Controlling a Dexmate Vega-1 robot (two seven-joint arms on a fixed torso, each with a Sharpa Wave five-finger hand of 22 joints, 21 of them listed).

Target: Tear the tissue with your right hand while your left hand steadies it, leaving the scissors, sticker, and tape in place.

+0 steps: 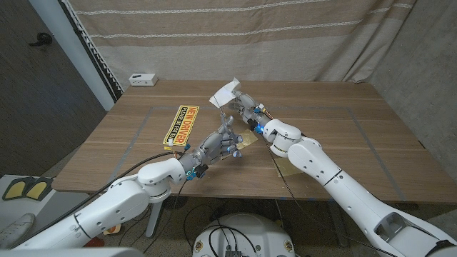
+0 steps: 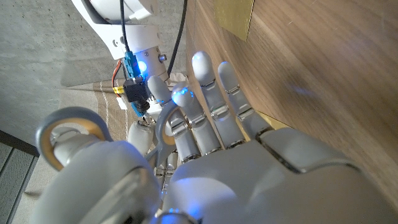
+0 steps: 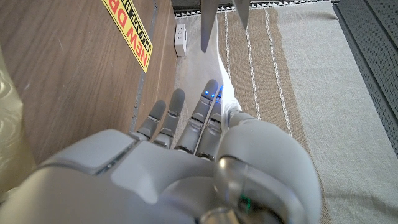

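Note:
A white tissue [image 1: 227, 93] hangs raised above the table's middle, pinched in my right hand [image 1: 246, 114]. In the right wrist view the tissue [image 3: 222, 74] runs up from between the thumb and fingers of that hand [image 3: 186, 162]. My left hand [image 1: 220, 145] is just in front of the right hand, raised well above the wood, with a pair of scissors in its fingers. In the left wrist view its fingers [image 2: 214, 106] reach toward my right wrist [image 2: 134, 37]. The yellow NEW DRIVER sticker [image 1: 178, 125] lies on the table to the left of both hands.
A flat tan piece [image 1: 248, 145] lies on the wood beside my left hand. A small white box [image 1: 143, 78] sits at the table's far left corner. A curtain hangs behind the table. The right half of the table [image 1: 343, 143] is bare wood.

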